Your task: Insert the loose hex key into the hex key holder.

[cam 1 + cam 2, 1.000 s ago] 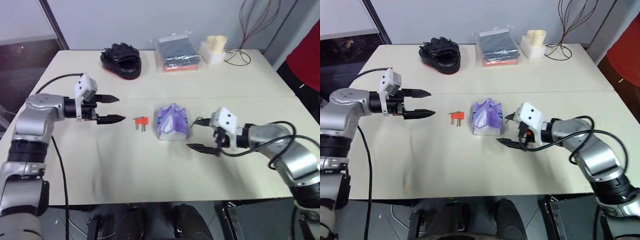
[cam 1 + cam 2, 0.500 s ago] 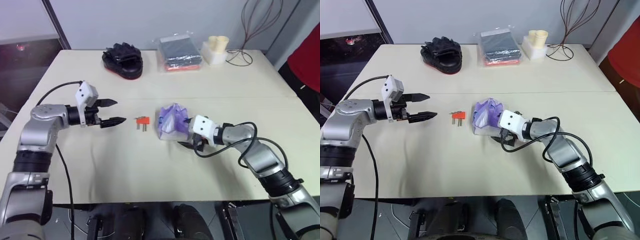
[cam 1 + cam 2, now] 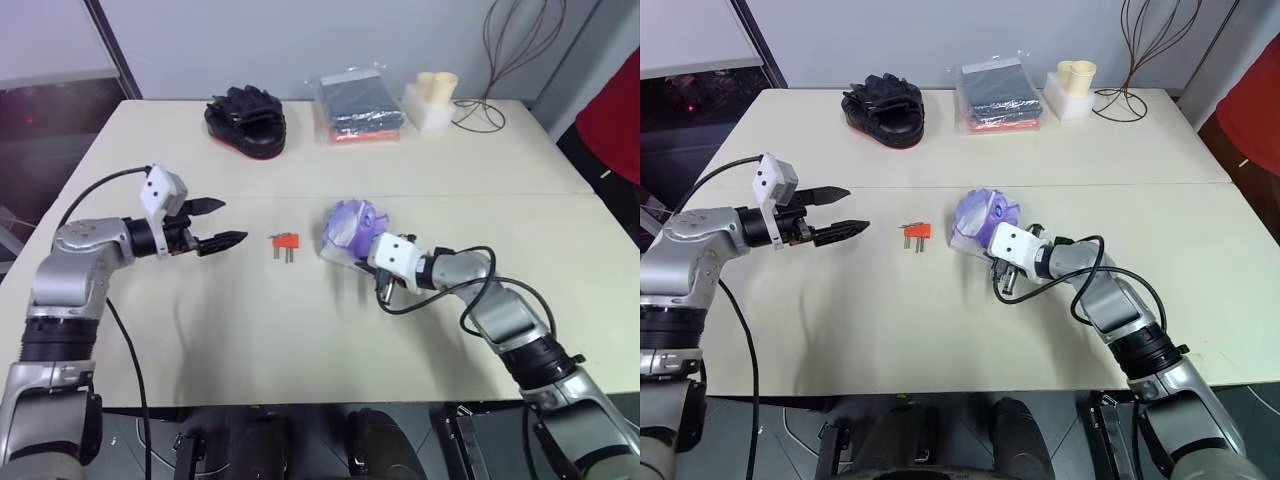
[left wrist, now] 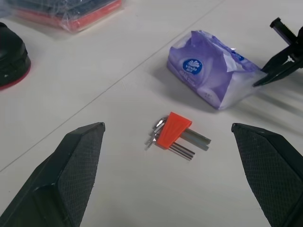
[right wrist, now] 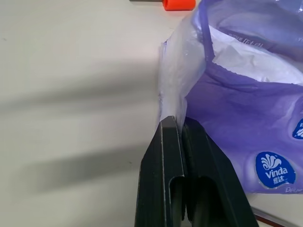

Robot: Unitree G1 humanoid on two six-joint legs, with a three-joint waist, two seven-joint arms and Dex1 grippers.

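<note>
The hex key holder (image 3: 287,240), a small orange-red block with short keys sticking out, lies on the table between my two grippers. My left gripper (image 3: 232,221) hovers open to its left, pointing at it, a short way off. My right gripper (image 5: 173,123) is shut on the clear wrapper edge of the purple tissue packet (image 3: 352,225), at the packet's near right corner. A thin grey rod end (image 5: 267,218) peeks out by the packet's edge; I cannot tell whether it is the loose hex key.
At the table's far side sit a black glove-like bundle (image 3: 245,118), a plastic-wrapped dark pack (image 3: 358,105) and cream cups in a white stand (image 3: 430,98) beside a wire loop (image 3: 480,112). A seam (image 3: 500,195) crosses the tabletop.
My right gripper has come in from the right, reached the packet and shut on its wrapper; the packet has shifted and tipped a little. The left gripper has stayed open in about the same place.
</note>
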